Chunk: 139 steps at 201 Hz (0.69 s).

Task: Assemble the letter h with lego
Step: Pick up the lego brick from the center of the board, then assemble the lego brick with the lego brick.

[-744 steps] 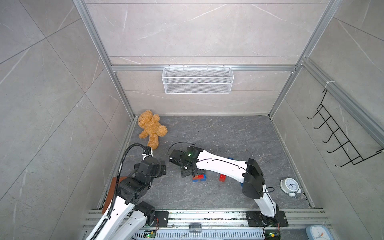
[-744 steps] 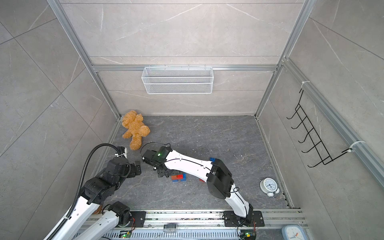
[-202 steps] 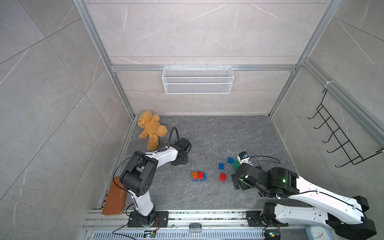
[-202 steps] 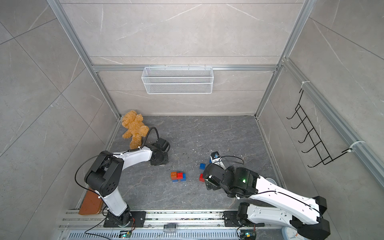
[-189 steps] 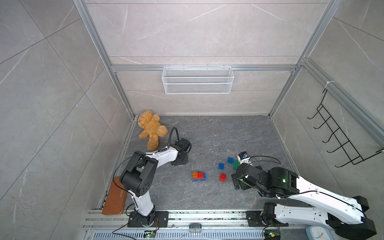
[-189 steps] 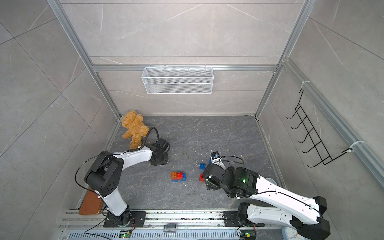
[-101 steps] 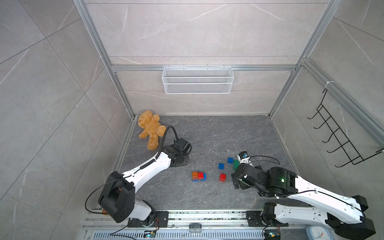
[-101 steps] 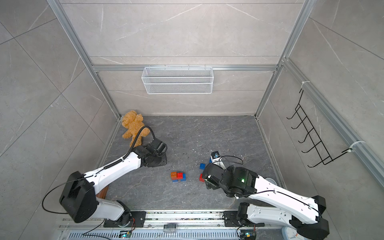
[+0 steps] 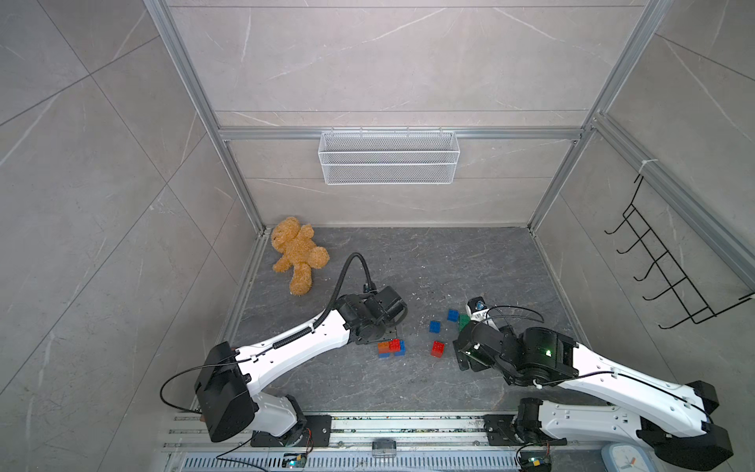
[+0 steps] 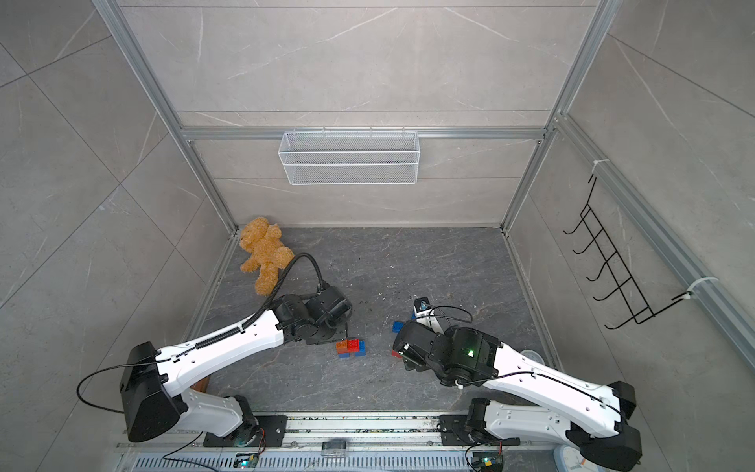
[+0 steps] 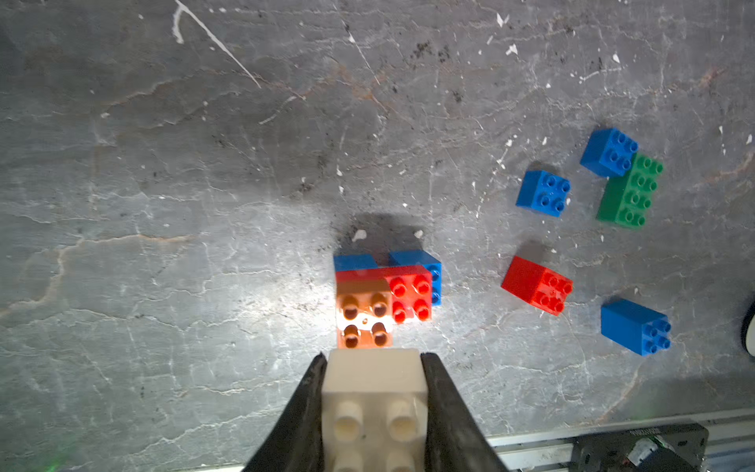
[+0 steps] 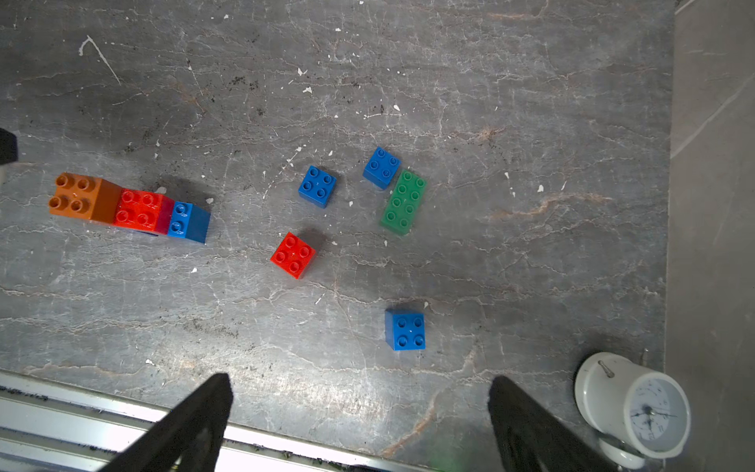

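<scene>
The stack (image 11: pixel 384 298) stands on the table (image 9: pixel 449 261), a little left of its middle and toward the near side. An orange brick (image 11: pixel 365 316) tops the left half of a long red brick (image 11: pixel 410 294), which bridges two base bricks (image 11: pixel 433 269), both blue.

Just by the stack's orange end, the left gripper (image 11: pixel 374 359) is clamped on a white brick (image 11: pixel 374 392), studs up. I cannot tell whether the white brick touches the stack.

Loose pieces lie to the right of the stack. A small red brick (image 12: pixel 293 254) is closest. A blue brick (image 12: pixel 317 186) lies farther back, and a second blue brick (image 12: pixel 382 166) lies right of that, just beside the far end of the green brick (image 12: pixel 404 202). A third blue brick (image 12: pixel 404 329) lies nearer, toward the white clock (image 12: pixel 637 412) at the table's right edge.

The right gripper (image 12: pixel 359 384) hangs over the near right of the table, its fingers wide apart and holding nothing.

A bear (image 9: pixel 298 253) lies in the far left corner. A wire basket (image 9: pixel 388 163) hangs on the back wall.
</scene>
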Each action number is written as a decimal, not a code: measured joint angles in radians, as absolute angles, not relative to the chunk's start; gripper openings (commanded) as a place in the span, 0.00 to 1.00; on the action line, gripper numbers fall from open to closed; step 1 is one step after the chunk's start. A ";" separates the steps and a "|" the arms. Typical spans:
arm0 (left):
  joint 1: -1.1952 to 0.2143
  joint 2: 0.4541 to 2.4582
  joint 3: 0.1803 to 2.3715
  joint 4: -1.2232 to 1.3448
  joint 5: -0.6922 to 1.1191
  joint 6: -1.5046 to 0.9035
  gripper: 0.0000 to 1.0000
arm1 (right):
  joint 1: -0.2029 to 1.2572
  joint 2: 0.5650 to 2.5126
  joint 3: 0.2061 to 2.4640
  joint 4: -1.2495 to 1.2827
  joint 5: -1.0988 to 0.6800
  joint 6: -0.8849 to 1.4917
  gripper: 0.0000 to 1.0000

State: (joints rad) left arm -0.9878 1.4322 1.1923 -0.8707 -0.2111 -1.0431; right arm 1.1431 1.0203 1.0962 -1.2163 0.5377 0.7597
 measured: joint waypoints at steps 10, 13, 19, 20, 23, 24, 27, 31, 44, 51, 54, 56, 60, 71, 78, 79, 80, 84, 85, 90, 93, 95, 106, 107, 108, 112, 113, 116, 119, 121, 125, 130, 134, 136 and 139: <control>-1.007 1.449 1.206 -0.872 -0.214 -1.060 0.00 | 1.143 1.020 1.096 -1.216 0.539 0.760 1.00; -1.012 1.454 1.208 -0.872 -0.216 -1.065 0.00 | 1.143 1.020 1.096 -1.216 0.539 0.760 1.00; -1.023 1.464 1.213 -0.873 -0.220 -1.074 0.00 | 1.143 1.020 1.096 -1.217 0.539 0.760 1.00; -1.024 1.464 1.214 -0.873 -0.220 -1.075 0.00 | 1.143 1.020 1.096 -1.216 0.539 0.760 1.00; -1.028 1.469 1.216 -0.873 -0.223 -1.079 0.00 | 1.143 1.021 1.096 -1.216 0.539 0.760 1.00; -1.029 1.470 1.216 -0.873 -0.224 -1.080 0.00 | 1.143 1.021 1.096 -1.216 0.539 0.760 1.00; -1.033 1.474 1.216 -0.874 -0.226 -1.084 0.00 | 1.143 1.021 1.096 -1.216 0.539 0.760 1.00; -1.037 1.479 1.217 -0.875 -0.229 -1.089 0.00 | 1.143 1.021 1.096 -1.216 0.539 0.760 1.00; -1.045 1.491 1.217 -0.879 -0.235 -1.105 0.00 | 1.143 1.021 1.096 -1.217 0.540 0.760 1.00; -1.046 1.496 1.217 -0.879 -0.236 -1.111 0.00 | 1.143 1.021 1.096 -1.217 0.540 0.760 1.00; -1.046 1.497 1.217 -0.879 -0.236 -1.113 0.00 | 1.143 1.021 1.096 -1.217 0.539 0.760 1.00; -1.046 1.498 1.216 -0.879 -0.237 -1.114 0.00 | 1.143 1.021 1.096 -1.217 0.539 0.760 1.00; -1.046 1.499 1.216 -0.879 -0.238 -1.116 0.00 | 1.143 1.021 1.096 -1.217 0.539 0.760 1.00; -1.046 1.501 1.216 -0.879 -0.242 -1.121 0.00 | 1.143 1.021 1.096 -1.217 0.540 0.763 1.00; -1.046 1.501 1.216 -0.879 -0.243 -1.121 0.00 | 1.143 1.021 1.096 -1.217 0.540 0.763 1.00; -1.046 1.501 1.216 -0.879 -0.243 -1.121 0.00 | 1.143 1.021 1.096 -1.217 0.539 0.763 1.00; -1.046 1.501 1.216 -0.878 -0.243 -1.121 0.00 | 1.143 1.021 1.096 -1.217 0.539 0.763 1.00; -1.045 1.502 1.216 -0.878 -0.244 -1.121 0.00 | 1.143 1.021 1.096 -1.217 0.539 0.763 1.00; -1.045 1.502 1.216 -0.878 -0.244 -1.121 0.00 | 1.143 1.021 1.096 -1.217 0.540 0.763 1.00; -1.045 1.502 1.216 -0.879 -0.244 -1.120 0.00 | 1.143 1.021 1.096 -1.217 0.539 0.763 1.00; -1.045 1.502 1.216 -0.879 -0.244 -1.119 0.00 | 1.143 1.021 1.096 -1.217 0.540 0.763 1.00; -1.044 1.502 1.216 -0.879 -0.244 -1.119 0.00 | 1.143 1.021 1.096 -1.217 0.540 0.763 1.00; -1.040 1.502 1.216 -0.879 -0.244 -1.116 0.00 | 1.143 1.024 1.096 -1.219 0.539 0.763 1.00; -1.040 1.502 1.216 -0.879 -0.244 -1.115 0.00 | 1.143 1.025 1.096 -1.219 0.539 0.763 1.00; -1.039 1.502 1.216 -0.879 -0.244 -1.115 0.00 | 1.143 1.025 1.096 -1.219 0.539 0.763 1.00; -1.038 1.502 1.215 -0.878 -0.244 -1.112 0.00 | 1.143 1.026 1.096 -1.219 0.539 0.763 1.00; -1.038 1.502 1.215 -0.878 -0.243 -1.111 0.00 | 1.143 1.027 1.096 -1.219 0.539 0.763 1.00; -1.036 1.502 1.214 -0.878 -0.243 -1.111 0.00 | 1.143 1.028 1.096 -1.219 0.540 0.763 1.00; -1.035 1.502 1.213 -0.878 -0.242 -1.108 0.00 | 1.143 1.029 1.096 -1.219 0.539 0.763 1.00; -1.033 1.502 1.213 -0.877 -0.242 -1.107 0.00 | 1.143 1.029 1.096 -1.219 0.539 0.763 1.00; -1.030 1.502 1.210 -0.878 -0.242 -1.105 0.00 | 1.143 1.031 1.096 -1.219 0.540 0.763 1.00; -1.026 1.502 1.207 -0.877 -0.241 -1.102 0.00 | 1.143 1.032 1.096 -1.219 0.540 0.763 1.00; -1.023 1.502 1.203 -0.877 -0.241 -1.100 0.00 | 1.143 1.033 1.096 -1.219 0.540 0.763 1.00; -1.022 1.502 1.201 -0.877 -0.241 -1.099 0.00 | 1.143 1.033 1.096 -1.219 0.540 0.763 1.00; -1.019 1.502 1.198 -0.877 -0.241 -1.097 0.00 | 1.143 1.034 1.096 -1.219 0.540 0.763 1.00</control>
State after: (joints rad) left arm -1.0187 1.5021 1.1984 -0.8772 -0.2413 -1.0969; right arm 1.1435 1.0344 1.0962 -1.2190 0.5396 0.7631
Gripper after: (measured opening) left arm 0.336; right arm 0.995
